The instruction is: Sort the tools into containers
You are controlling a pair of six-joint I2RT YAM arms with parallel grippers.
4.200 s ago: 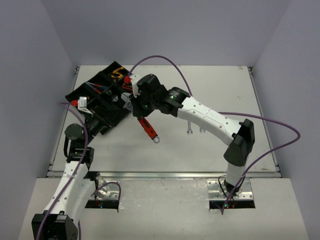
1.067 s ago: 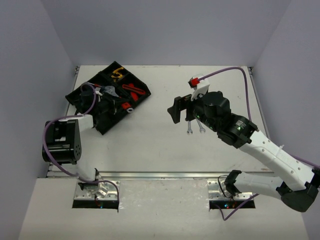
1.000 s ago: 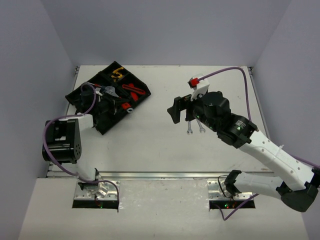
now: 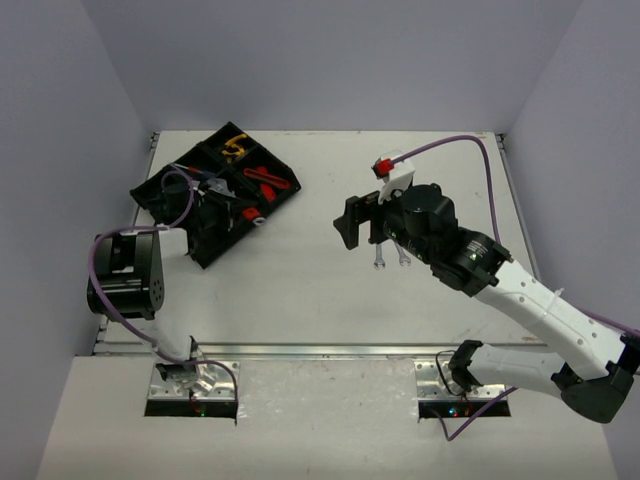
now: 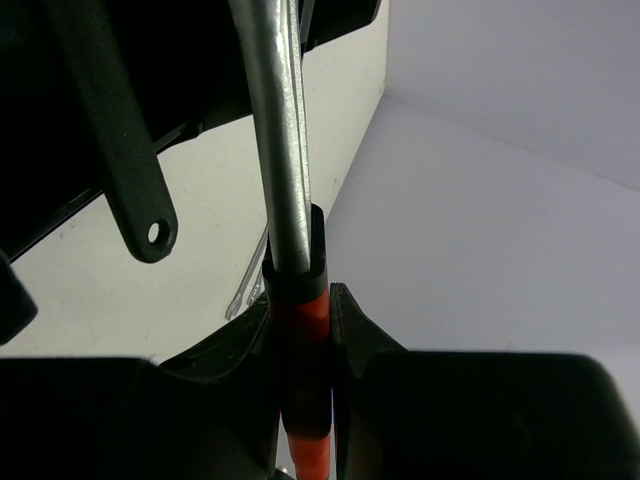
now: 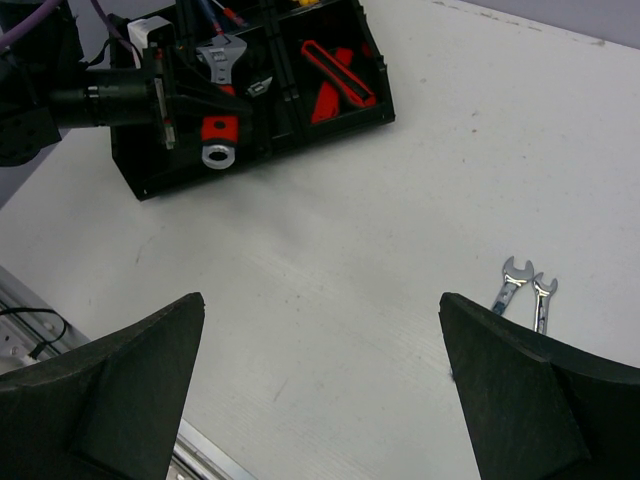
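Observation:
The black divided tray [image 4: 147, 196] sits at the table's far left, its compartments holding yellow pliers [image 4: 235, 148], red utility knives [image 4: 268, 180] and an adjustable wrench [image 6: 222, 60]. My left gripper [image 4: 222, 214] is over the tray, shut on a red-handled wrench [image 5: 298, 320] whose silver shaft runs up the left wrist view. Its ring end [image 6: 215, 153] lies by the tray's near wall. My right gripper [image 6: 320, 300] hangs open and empty above the middle of the table. Two silver spanners [image 4: 380, 262] [image 4: 403, 258] lie side by side just to its right.
The table ends in a metal rail [image 4: 330, 350] at the near side. Grey walls close in the back and both sides. The purple cable [image 4: 440, 145] loops over my right arm.
Four seconds ago my right gripper was at the tray and the red-handled wrench hung from it. Since then the right arm has drawn back to the middle. Over the last second almost nothing moved.

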